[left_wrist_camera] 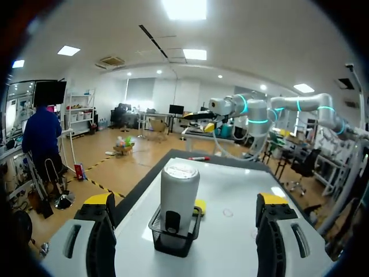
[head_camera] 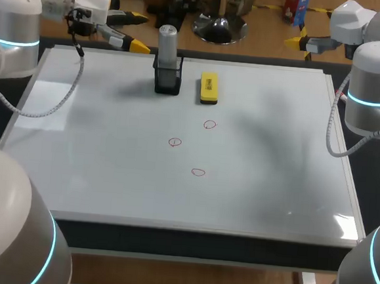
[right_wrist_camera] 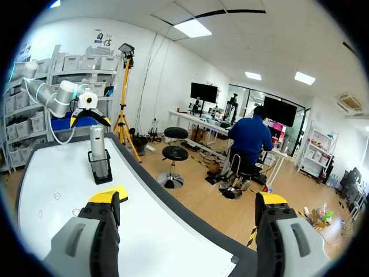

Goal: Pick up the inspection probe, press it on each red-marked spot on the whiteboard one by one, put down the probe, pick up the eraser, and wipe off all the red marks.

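Observation:
The grey cylindrical probe (head_camera: 167, 43) stands upright in a black mesh holder (head_camera: 167, 78) at the far side of the whiteboard (head_camera: 273, 175). A yellow eraser (head_camera: 209, 89) lies just right of the holder. Three red circles (head_camera: 209, 124) (head_camera: 175, 142) (head_camera: 198, 172) are drawn near the board's middle. My left gripper (head_camera: 139, 33) hovers open over the far edge, left of the probe. In the left wrist view the probe (left_wrist_camera: 179, 193) is ahead between the open fingers, untouched. My right gripper (head_camera: 300, 47) hangs open beyond the far right corner, holding nothing. Its wrist view shows the probe (right_wrist_camera: 97, 147) and eraser (right_wrist_camera: 119, 191) well ahead.
The board's raised frame (head_camera: 170, 227) runs along the front edge. A grey cable (head_camera: 54, 105) from my left arm droops over the board's left part. My right arm's cable (head_camera: 332, 137) hangs by the right edge.

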Tool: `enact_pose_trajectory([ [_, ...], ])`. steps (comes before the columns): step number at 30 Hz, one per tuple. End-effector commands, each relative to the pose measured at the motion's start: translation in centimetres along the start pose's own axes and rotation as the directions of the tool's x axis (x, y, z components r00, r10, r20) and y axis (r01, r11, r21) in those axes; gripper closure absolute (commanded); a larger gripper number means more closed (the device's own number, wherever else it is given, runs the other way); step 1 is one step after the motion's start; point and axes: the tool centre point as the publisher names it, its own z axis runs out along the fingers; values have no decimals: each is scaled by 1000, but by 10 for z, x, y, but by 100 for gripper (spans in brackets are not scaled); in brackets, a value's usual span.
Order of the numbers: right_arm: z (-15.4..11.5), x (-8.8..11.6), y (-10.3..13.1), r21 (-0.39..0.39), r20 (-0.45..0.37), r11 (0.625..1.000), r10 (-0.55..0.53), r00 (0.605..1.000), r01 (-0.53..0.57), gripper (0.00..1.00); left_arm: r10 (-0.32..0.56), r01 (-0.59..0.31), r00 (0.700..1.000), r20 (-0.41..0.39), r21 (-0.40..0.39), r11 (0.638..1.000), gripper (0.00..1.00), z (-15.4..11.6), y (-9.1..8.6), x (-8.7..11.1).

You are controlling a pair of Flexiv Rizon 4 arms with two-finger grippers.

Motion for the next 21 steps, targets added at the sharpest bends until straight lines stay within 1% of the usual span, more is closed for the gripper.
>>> enact_pose_trajectory([
  [1, 0, 0, 0, 1, -1, 1000, 0, 1000, 0, 0, 8, -7, 1000, -15, 20, 1000, 0, 8, 8, -5],
  [7, 0, 0, 0, 1, -1, 1000, 0, 1000, 0, 0, 22, -20, 999, -37, 37, 999, 0, 23, 12, -7],
  [8, 0, 0, 0, 1, -1, 1000, 0, 1000, 0, 0, 21, -21, 1000, -10, 25, 999, 0, 26, 12, -8],
  [9, 0, 0, 0, 1, -1, 1000, 0, 1000, 0, 0, 9, -9, 1000, 8, 30, 999, 0, 27, 12, -9],
  [21, 0, 0, 0, 1, -1, 1000, 0, 1000, 0, 0, 9, -9, 1000, 8, 30, 999, 0, 27, 12, -9],
])
